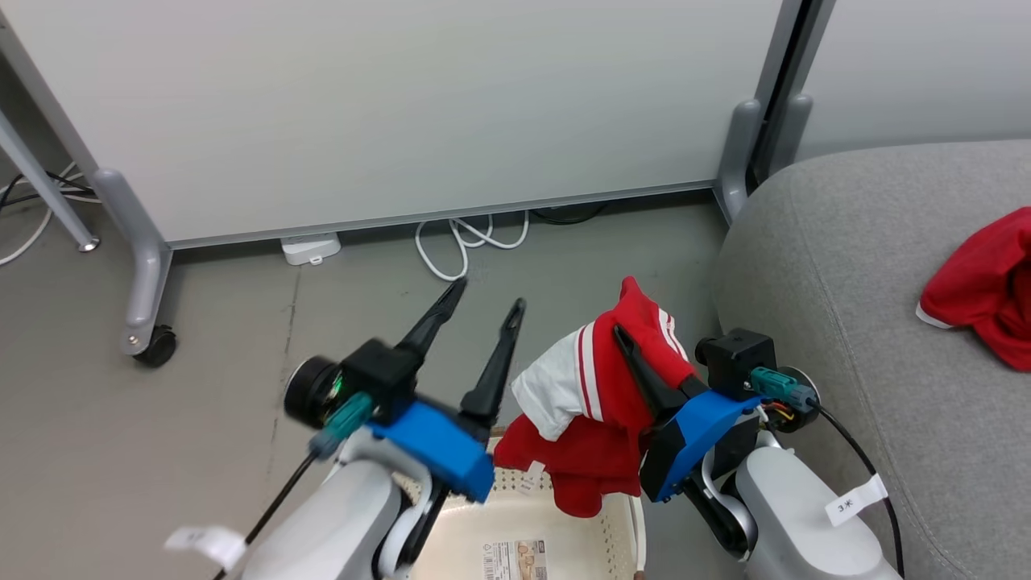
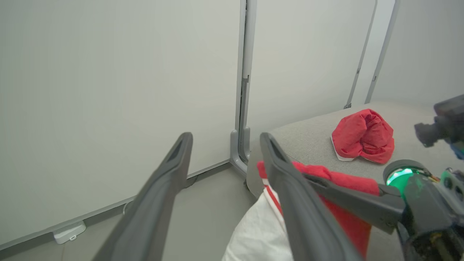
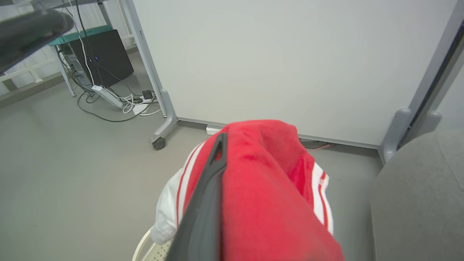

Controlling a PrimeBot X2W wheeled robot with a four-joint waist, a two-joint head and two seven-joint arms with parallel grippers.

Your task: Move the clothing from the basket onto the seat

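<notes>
striped garment [image 1: 588, 379] | pinched in r claw [image 1: 627, 314] | long axis vert, hanging

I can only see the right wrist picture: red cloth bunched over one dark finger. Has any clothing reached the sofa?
Observer: Yes. In the head view, a red garment with white trim lies on the grey seat, apart from the held one.
Operator: Is anything left in the basket?
Observer: The part of the basket floor that shows has a paper label and no cloth. The striped garment hangs over it from the right gripper.
Operator: And the other arm?
Observer: The left gripper is open and holds nothing, just left of the hanging garment.
</notes>
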